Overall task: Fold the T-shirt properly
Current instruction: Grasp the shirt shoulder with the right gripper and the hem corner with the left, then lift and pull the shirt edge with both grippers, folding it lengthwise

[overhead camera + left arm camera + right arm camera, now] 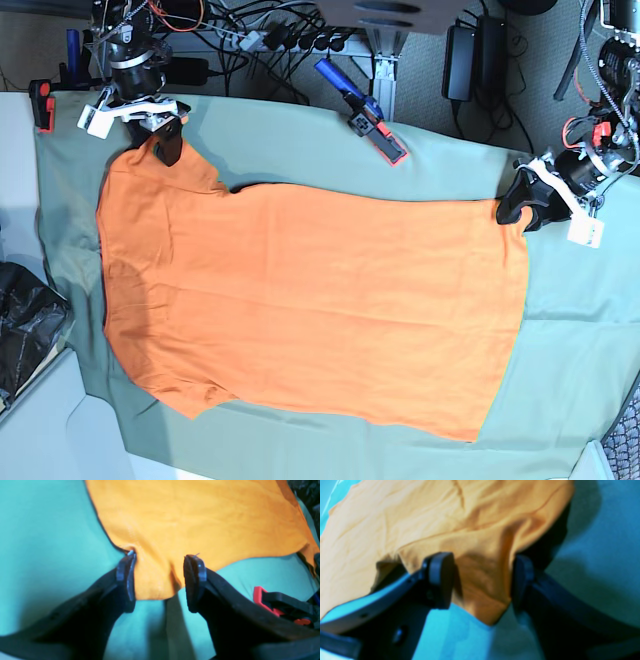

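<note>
Now: T-shirt (310,300) lies flat on grey-green cloth (300,130) over bench. Left gripper (160,580) fingers wide apart, straddling a hem corner, fabric between the pads, not pinched. Right gripper (482,580) fingers also wide, sleeve tip between them, not clamped. Bare cloth along the shirt's far edge; clamp (365,120) lies there.

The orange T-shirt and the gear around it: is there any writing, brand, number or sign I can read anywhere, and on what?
None can be read.
T-shirt: plain orange, no print or label showing.
Grey-green cloth: bare.
Blue and red clamp: no legible marking; too small to tell.
Power strip behind the table: any marks too small to read.
</note>
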You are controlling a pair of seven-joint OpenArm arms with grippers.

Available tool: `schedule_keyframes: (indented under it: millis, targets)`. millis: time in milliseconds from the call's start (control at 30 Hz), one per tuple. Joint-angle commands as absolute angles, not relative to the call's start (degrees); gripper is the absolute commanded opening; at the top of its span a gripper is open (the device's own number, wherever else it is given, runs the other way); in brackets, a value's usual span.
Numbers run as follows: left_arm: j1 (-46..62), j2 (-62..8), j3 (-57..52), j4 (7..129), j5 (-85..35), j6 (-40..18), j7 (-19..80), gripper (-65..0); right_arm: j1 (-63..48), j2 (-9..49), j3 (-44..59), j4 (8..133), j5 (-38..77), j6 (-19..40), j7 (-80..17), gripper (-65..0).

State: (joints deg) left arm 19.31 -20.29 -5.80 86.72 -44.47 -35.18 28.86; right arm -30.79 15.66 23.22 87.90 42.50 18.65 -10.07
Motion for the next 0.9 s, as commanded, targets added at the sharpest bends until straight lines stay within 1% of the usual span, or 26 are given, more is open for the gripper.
schedule_keyframes:
  millis: [0,67,233,267,300,333,400,467,500,667,867]
  targets:
    - [19.4,-20.6,-5.7,87.2,-43.7,-35.3,30.3,-32.7,-31.1,15.6,23.3,88.5,41.6,18.3,-10.7,-29.8]
    - [19.4,-20.6,-5.7,87.2,-43.6,-35.3,30.2,-37.5,-31.1,14.8,23.2,88.5,40.3,18.3,-10.9,-29.9]
    - [19.4,-20.7,-5.7,87.2,-40.6,-35.4,29.0,-57.1,-30.2,13.4,23.2,88.5,38.1,18.2,-11.4,-30.2]
    - [19.4,-20.6,-5.7,87.2,-39.9,-35.4,28.8,-61.7,-30.0,13.3,23.2,88.5,36.8,18.2,-11.7,-32.5]
    - [19.4,-20.6,-5.7,87.2,-39.4,-35.4,28.7,-65.0,-29.9,13.3,23.2,88.5,35.9,18.2,-11.7,-37.5]
    - [19.4,-20.6,-5.7,87.2,-39.0,-35.4,28.7,-65.0,-29.8,13.3,23.2,88.5,35.5,18.2,-11.7,-44.9]
    - [19.4,-20.7,-5.7,87.2,-38.4,-35.8,28.7,-65.0,-29.1,13.3,23.2,88.5,34.7,18.2,-12.1,-64.9]
    - [19.3,-20.8,-5.7,87.2,-38.3,-39.4,28.7,-65.0,-28.8,13.3,23.2,88.5,33.8,18.2,-14.3,-65.0]
    - [19.4,-20.9,-5.7,87.2,-38.7,-40.0,28.8,-65.0,-28.4,13.3,23.2,88.5,33.8,18.2,-14.5,-65.0]
    - [20.3,-22.6,-5.7,87.3,-42.6,-40.0,30.8,-65.0,-28.9,14.0,23.5,89.2,34.3,18.2,-19.8,-65.0]
    - [25.4,-25.8,-5.7,90.9,-44.4,-40.0,30.7,-65.0,-34.1,14.6,25.7,92.8,36.9,18.2,-20.9,-65.0]
